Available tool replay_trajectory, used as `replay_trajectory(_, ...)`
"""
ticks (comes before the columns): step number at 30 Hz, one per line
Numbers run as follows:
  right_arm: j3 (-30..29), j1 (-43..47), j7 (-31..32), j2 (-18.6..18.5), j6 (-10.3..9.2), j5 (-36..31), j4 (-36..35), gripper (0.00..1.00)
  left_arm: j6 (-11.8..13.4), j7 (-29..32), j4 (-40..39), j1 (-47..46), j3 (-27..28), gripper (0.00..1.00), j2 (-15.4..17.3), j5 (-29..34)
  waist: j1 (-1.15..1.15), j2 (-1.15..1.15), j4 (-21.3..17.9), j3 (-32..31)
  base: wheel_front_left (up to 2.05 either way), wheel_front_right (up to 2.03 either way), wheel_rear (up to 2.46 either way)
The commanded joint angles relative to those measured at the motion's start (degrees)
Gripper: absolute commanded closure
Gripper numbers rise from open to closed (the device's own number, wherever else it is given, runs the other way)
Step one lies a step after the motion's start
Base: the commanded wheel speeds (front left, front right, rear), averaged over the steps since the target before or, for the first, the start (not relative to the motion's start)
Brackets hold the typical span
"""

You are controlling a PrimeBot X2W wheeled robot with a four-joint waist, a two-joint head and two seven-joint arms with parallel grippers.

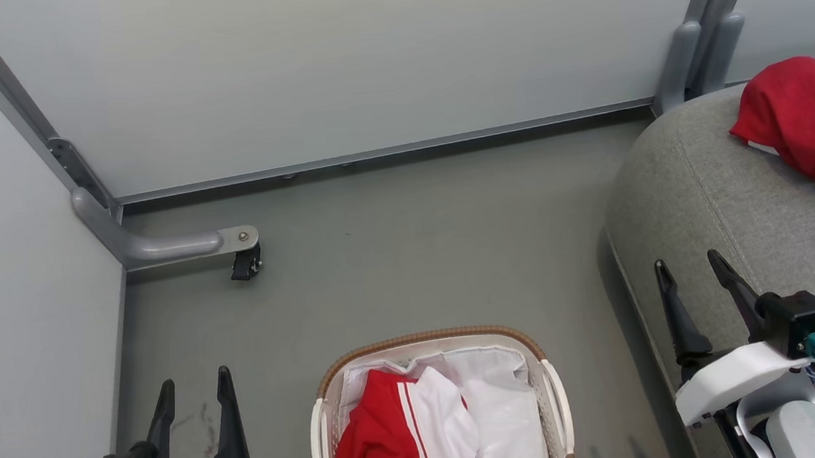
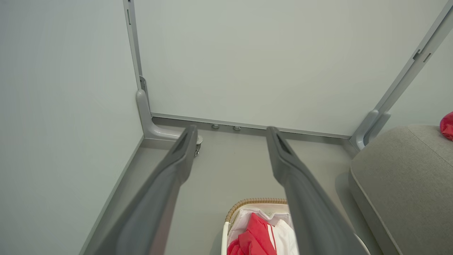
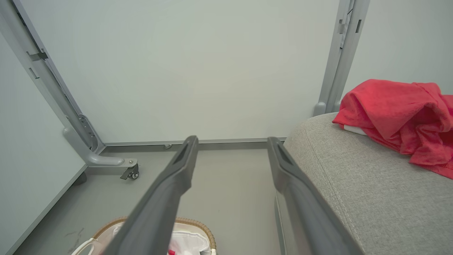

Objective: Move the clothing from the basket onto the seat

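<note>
Garments number two in the head view. One soft plain red garment (image 1: 812, 119) lies crumpled on the large grey fabric-upholstered sofa seat (image 1: 705, 215) at the right, and a white patch at its edge is too small to read. One red garment with white panels and thin white stripes (image 1: 398, 439) lies inside the single oval white plastic basket (image 1: 429, 337) with a brown woven rim, on its white cloth liner (image 1: 501, 384), at the bottom middle on the grey floor (image 1: 418, 258). Basket and seat stand apart, with bare floor between them. Two hands show: the left hand (image 1: 195, 380) at the lower left, over the floor beside the basket, has its two dark fingers parted and holds nothing. The right hand (image 1: 686, 262) at the lower right, over the seat's near edge, is likewise parted and empty. One small black caster (image 1: 246, 263) sits under a grey metal frame foot near the left wall. In the left wrist view the left hand (image 2: 230, 130) has its two fingers spread wide around empty air. Below them are the basket (image 2: 247, 203) with the striped garment (image 2: 256, 235) in it, the seat (image 2: 400, 177) at the right, and a sliver of the plain red garment (image 2: 447, 125) at the right edge. In the right wrist view the right hand (image 3: 232, 141) is just as wide open and empty. The plain red garment (image 3: 393, 113) is heaped on the seat (image 3: 354, 184), the basket (image 3: 198, 226) shows at the bottom, and the caster (image 3: 132, 173) stands at the left.
</note>
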Motion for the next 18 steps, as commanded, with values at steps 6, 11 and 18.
replay_trajectory(6, 0.09, 0.09, -0.14, -0.28, -0.08, -0.06, 0.17, 0.00, -0.13, -0.03, 0.18, -0.08, 0.02, 0.00, 0.05, 0.72, 0.00, 0.00, 0.05, 0.16, 0.00, 0.00, 0.00)
replay_trajectory(11, 0.17, -0.15, -0.14, -0.28, -0.08, -0.40, 0.21, 0.00, -0.14, -0.03, 0.18, -0.35, -0.11, 0.00, 0.05, 0.68, 0.00, 0.00, 0.09, 0.42, 0.00, 0.00, 0.00)
replay_trajectory(18, -0.02, -0.59, -0.14, -0.28, -0.08, -0.69, -0.08, 0.00, -0.15, -0.03, 0.05, -0.74, -0.38, 0.00, 0.05, 0.62, 0.00, 0.00, 0.20, 1.02, 0.00, 0.00, 0.00)
